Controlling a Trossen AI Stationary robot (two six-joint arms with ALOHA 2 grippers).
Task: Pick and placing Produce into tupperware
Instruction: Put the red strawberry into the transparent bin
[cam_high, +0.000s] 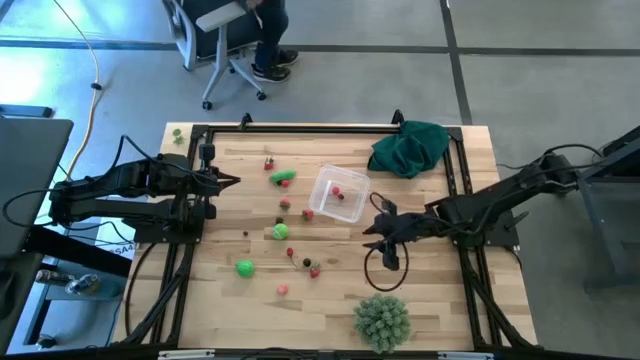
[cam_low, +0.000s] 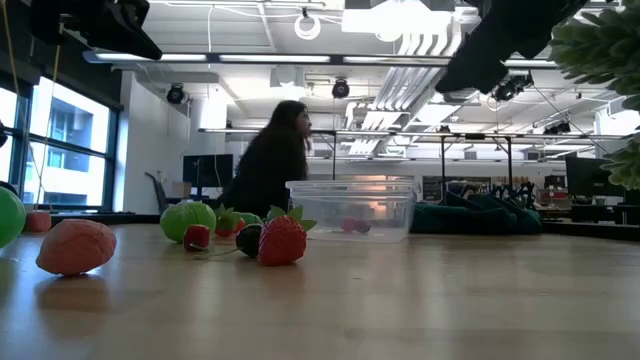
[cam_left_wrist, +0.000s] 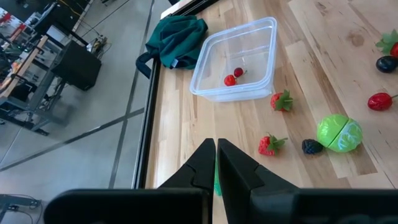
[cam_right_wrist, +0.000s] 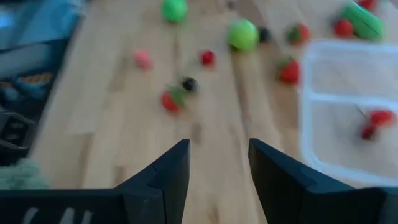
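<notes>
Right gripper (cam_high: 385, 243), fingers spread and empty, is held over the table at four o'clock from the tupperware (cam_high: 339, 194). Red produce (cam_high: 337, 192) is seen inside; more is scattered at eight o'clock. Left gripper (cam_high: 234, 181) is clenched at nine.

Bare table (cam_high: 440, 290) under my open right jaws, easy passing there. Tupperware (cam_high: 339, 194) sits at my 11 o'clock, scattered produce (cam_high: 280, 231) clutters 9, spiky ball (cam_high: 382, 320) blocks 6, green cloth (cam_high: 410, 147) at 12.
</notes>
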